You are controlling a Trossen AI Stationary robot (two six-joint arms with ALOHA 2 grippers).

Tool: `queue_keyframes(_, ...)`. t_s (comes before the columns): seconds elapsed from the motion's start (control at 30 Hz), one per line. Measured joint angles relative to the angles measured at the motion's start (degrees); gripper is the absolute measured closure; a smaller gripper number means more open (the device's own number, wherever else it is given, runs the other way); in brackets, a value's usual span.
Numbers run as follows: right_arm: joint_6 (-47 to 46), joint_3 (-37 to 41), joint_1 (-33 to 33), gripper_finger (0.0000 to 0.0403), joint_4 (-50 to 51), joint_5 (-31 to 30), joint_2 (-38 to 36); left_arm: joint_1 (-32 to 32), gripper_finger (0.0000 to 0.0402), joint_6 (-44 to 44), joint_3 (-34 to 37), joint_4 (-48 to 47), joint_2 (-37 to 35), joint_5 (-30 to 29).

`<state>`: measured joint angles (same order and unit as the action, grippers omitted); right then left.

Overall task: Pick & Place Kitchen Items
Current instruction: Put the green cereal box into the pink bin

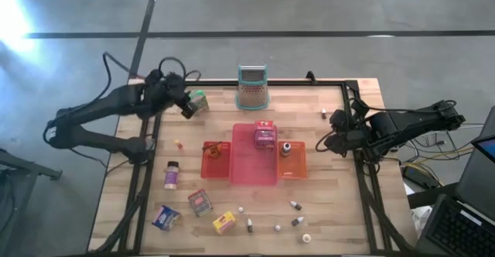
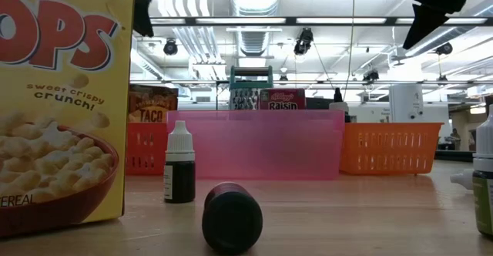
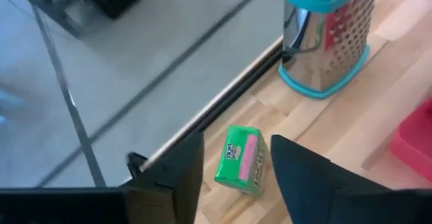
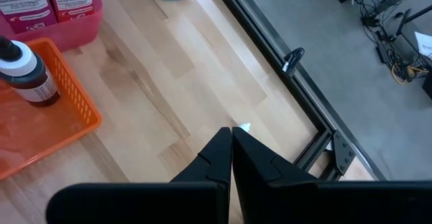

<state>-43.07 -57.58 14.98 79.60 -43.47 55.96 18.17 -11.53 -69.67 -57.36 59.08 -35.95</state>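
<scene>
Kitchen items scattered over a pale wooden-plank desk [image 1: 325, 210] with black metal edging, grey concrete floor around; ceiling lamps and pipes behind. Green box [image 3: 241, 160] with pink label lying flat near the far left edge, between the parted fingers of the left hand [image 3: 236, 177], not gripped. Metal grater [image 3: 327, 32], teal-rimmed, just beside. Right hand [image 4: 231, 146] clenched, empty, over the right edge. Yellow cereal box [image 2: 62, 102] reading "sweet crispy crunch"; "Raisin" box [image 2: 282, 99] in the pink tray [image 2: 258, 144].

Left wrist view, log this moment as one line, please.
left end effector: open over green box | box: on table, near grater | right end effector: shut, idle at table's right edge
</scene>
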Motion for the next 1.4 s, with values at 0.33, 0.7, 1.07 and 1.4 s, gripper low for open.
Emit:
queue_keyframes(0.33, 0.0, 0.0, 0.0, 0.0394, -0.5, 0.0, 0.0, 22.0, 0.0188, 10.6, -1.9, -0.1, 10.1, 25.7)
queue_keyframes(0.7, 0.0, 0.0, 0.0, 0.0394, -0.7, 0.0, 0.0, 24.4, 0.0186, 18.2, -2.0, -3.3, 17.3, 27.2)
queue_keyframes(1.07, 0.0, 0.0, 0.0, 0.0394, -0.7, 0.0, 0.0, 24.6, 0.0120, 15.7, -4.3, -6.1, 19.6, 25.3)
queue_keyframes(1.4, 0.0, 0.0, 0.0, 0.0394, -0.7, 0.0, 0.0, 24.6, 0.0112, 18.2, -4.2, -6.2, 24.8, 26.3)
